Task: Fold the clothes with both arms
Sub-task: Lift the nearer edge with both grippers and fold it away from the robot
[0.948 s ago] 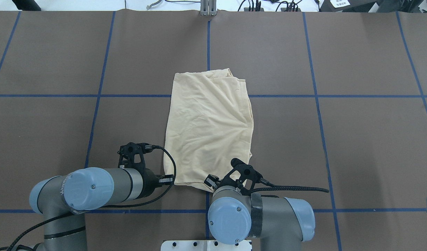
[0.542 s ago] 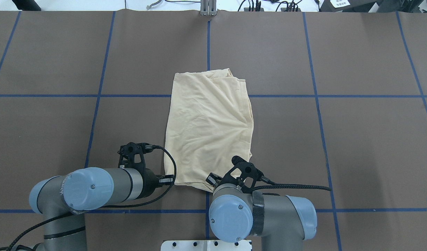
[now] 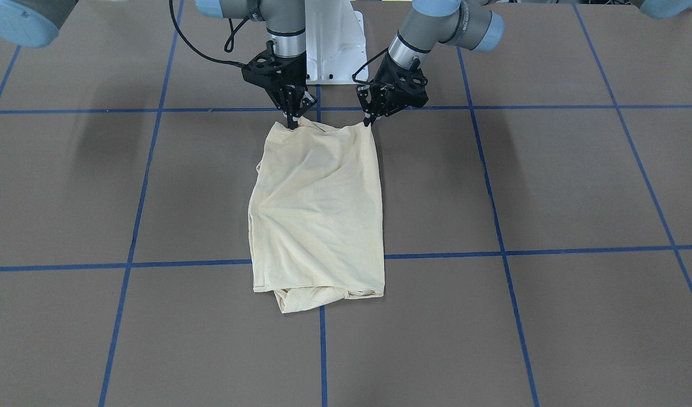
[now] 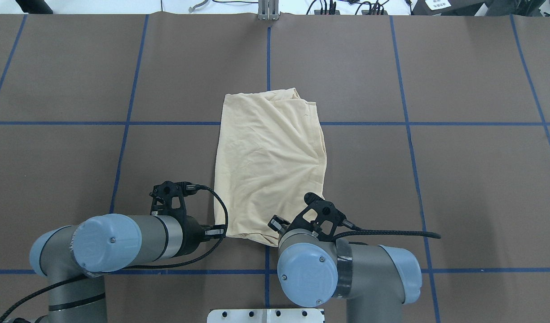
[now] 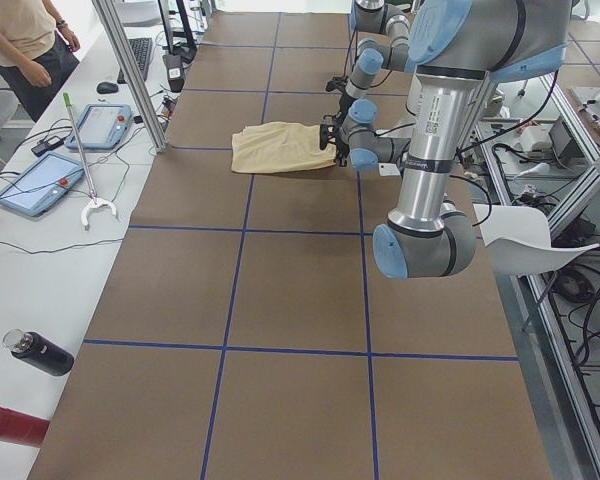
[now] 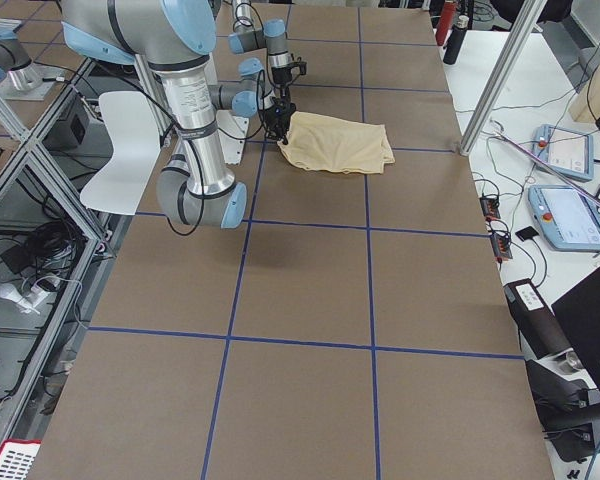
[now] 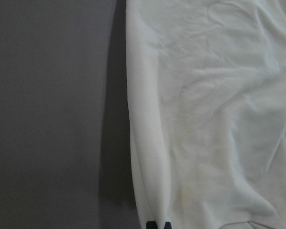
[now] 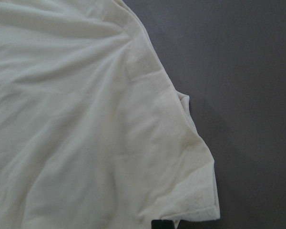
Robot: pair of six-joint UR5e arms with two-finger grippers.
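The clothes, one pale cream-yellow shirt (image 3: 317,209) folded into a tall rectangle, lie at the table's middle (image 4: 268,157). Its print is hidden. In the front-facing view my left gripper (image 3: 370,121) points down at the near-robot corner on that view's right, fingers together on the cloth. My right gripper (image 3: 291,125) pinches the other near-robot corner. The hem between them sits slightly raised. The left wrist view shows the shirt (image 7: 209,114) with its edge running up the frame. In the right wrist view lies a hemmed corner of the shirt (image 8: 86,124). From overhead, both grippers show beyond the wrists.
The white pedestal base (image 3: 330,53) stands just behind the grippers. Blue tape lines grid the brown table (image 3: 549,186). Beyond the far table edge lie tablets (image 5: 102,125), a pole (image 5: 130,70), bottles (image 5: 38,352), and a person stands at the corner (image 5: 20,40).
My right arm's wrist has shifted right and a little forward along the shirt's near edge. The left arm's elbow slid slightly left. The shirt has barely moved.
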